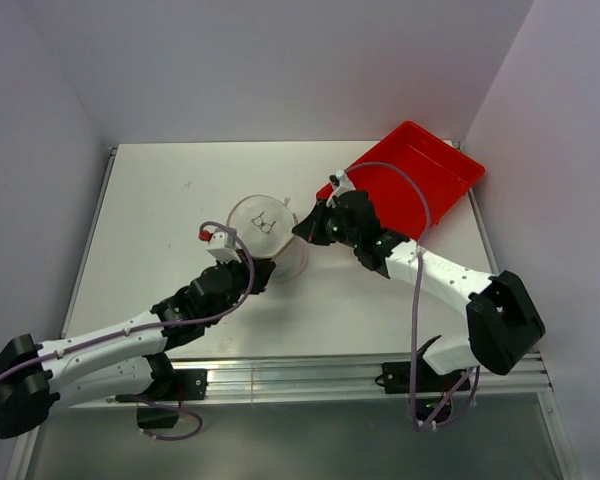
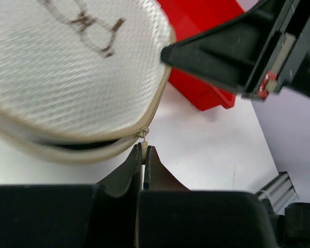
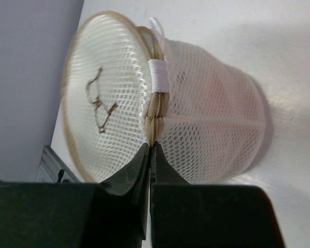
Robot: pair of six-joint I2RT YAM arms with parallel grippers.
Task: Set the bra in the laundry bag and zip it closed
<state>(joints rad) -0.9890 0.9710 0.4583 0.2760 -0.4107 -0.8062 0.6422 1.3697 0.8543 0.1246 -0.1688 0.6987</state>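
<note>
The laundry bag, white mesh with a squiggle on its round lid, stands mid-table. My left gripper is at its near side, shut on the small zip pull at the rim. In the left wrist view, a dark gap shows between lid and rim left of the pull. My right gripper is at the bag's right side, shut on the zip seam of the rim. The bag looks tilted in the right wrist view. A faint pinkish tint shows through the mesh; the bra is not clearly seen.
A red plastic tray lies at the back right, just behind my right gripper, and also shows in the left wrist view. Walls close the table on the left, back and right. A metal rail runs along the near edge.
</note>
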